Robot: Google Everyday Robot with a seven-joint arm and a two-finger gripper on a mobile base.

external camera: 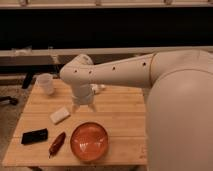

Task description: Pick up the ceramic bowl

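Note:
The ceramic bowl (89, 141) is a wide, glossy orange-red bowl near the front edge of the wooden table (125, 115). My gripper (83, 106) hangs from the white arm above the table's middle, a little behind the bowl and apart from it. Nothing shows in it.
A small translucent white cup (45, 83) stands at the back left. A white block (60, 115) lies left of the gripper. A black flat object (34, 135) and a dark red object (57, 143) lie at the front left. My large white arm fills the right side.

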